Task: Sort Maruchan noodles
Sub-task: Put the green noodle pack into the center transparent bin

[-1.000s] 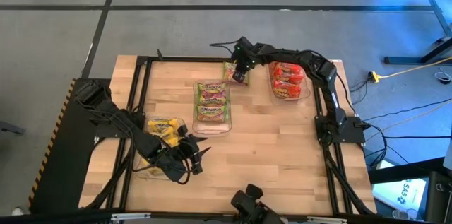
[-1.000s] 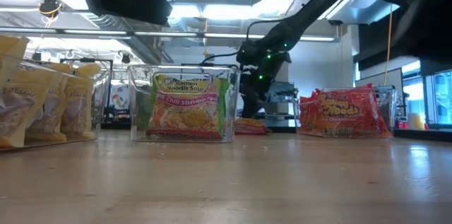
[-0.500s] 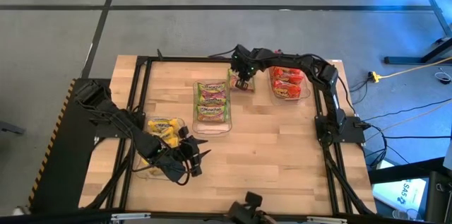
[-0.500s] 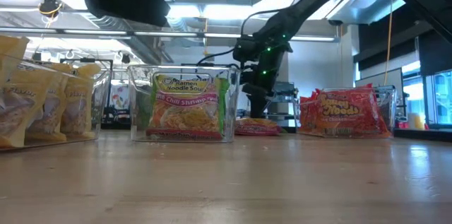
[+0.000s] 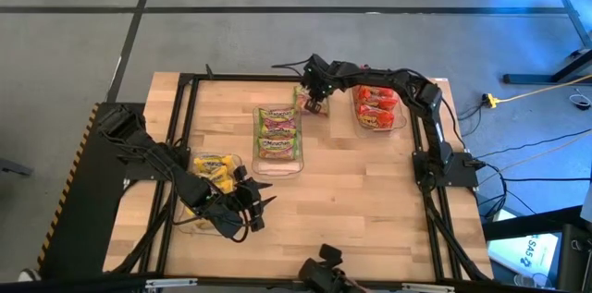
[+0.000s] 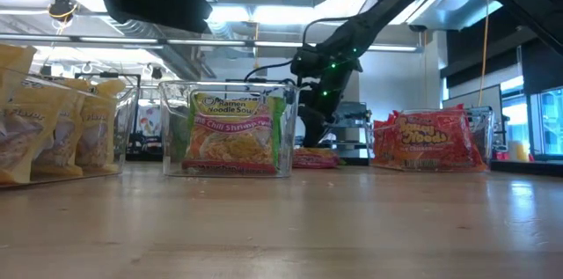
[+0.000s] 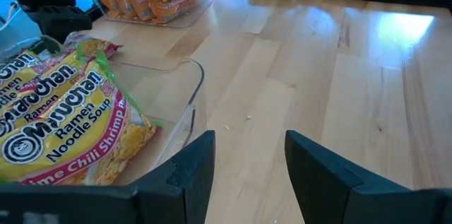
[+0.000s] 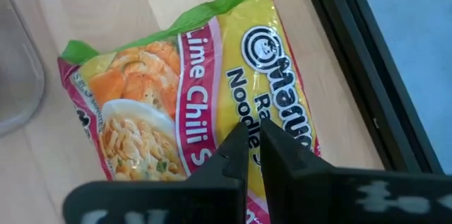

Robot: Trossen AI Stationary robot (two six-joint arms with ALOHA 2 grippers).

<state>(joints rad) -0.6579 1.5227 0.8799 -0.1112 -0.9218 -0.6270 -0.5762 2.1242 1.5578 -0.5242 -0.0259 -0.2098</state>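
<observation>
A green-edged Maruchan packet [image 8: 187,104] lies flat near the bench's [image 5: 361,191] far edge, under the right tool [image 8: 253,143], whose fingers are nearly closed, gripping nothing. The left tool [image 7: 248,157] hangs open near the left edge.

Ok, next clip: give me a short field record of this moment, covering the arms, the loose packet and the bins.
right gripper: fingers nearly together, over the loose packet at the table's far edge
left gripper: open, waiting near the yellow bin
loose packet: green-edged lime chili shrimp, flat on the wood, outside any bin
middle bin: green packets
yellow bin: yellow packets
red bin: red packets
status: sorting unfinished
</observation>
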